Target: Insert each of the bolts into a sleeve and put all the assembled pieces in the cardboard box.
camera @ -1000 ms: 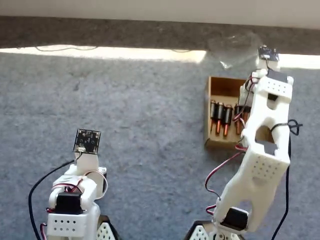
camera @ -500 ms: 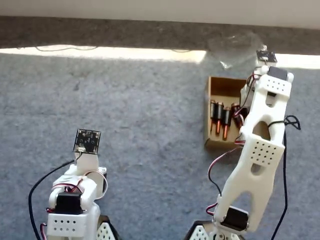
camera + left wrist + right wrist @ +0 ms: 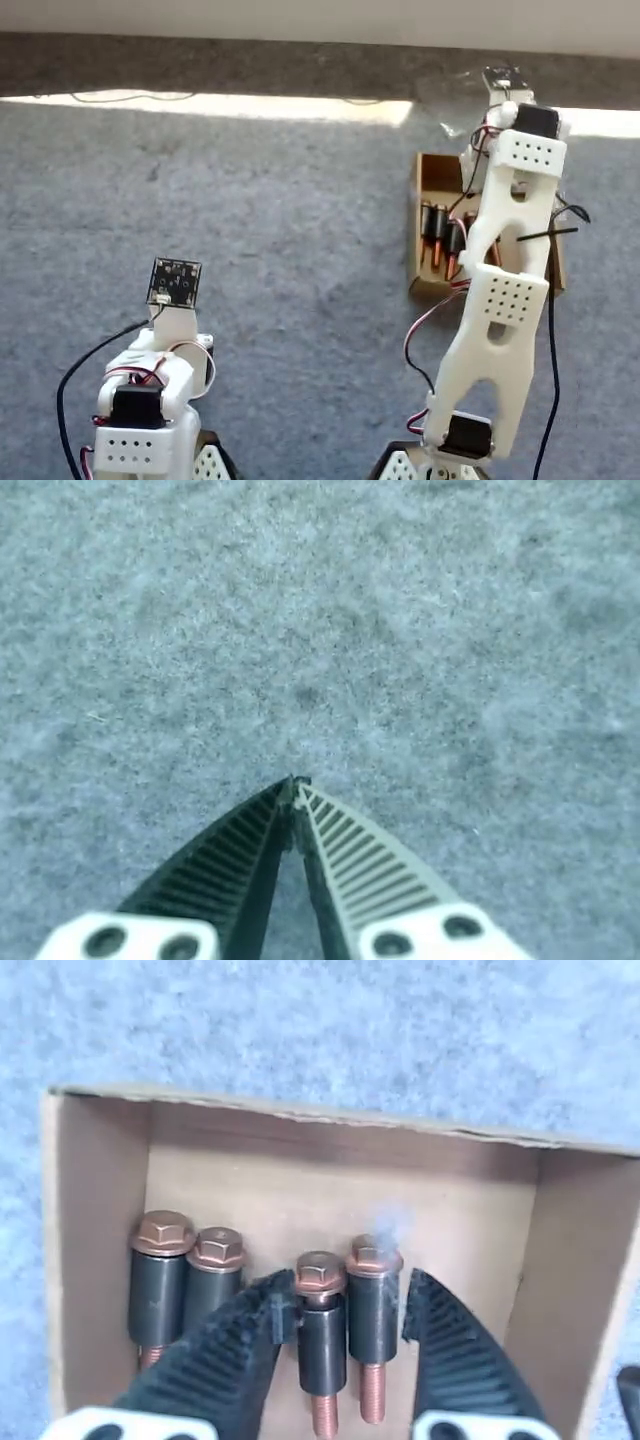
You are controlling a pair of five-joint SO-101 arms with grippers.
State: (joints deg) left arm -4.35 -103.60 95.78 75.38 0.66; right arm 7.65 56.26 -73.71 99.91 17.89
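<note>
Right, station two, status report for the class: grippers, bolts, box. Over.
Left gripper shut, above carpet. Right gripper open, its fingers straddling two of four assembled pieces lying in the cardboard box. Plastic bag beyond box, not obstructing.

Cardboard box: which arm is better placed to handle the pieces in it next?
Right, likely. The right gripper hangs over the cardboard box, fingers open either side of two assembled pieces. The left gripper is shut above bare carpet, far from the box.
</note>
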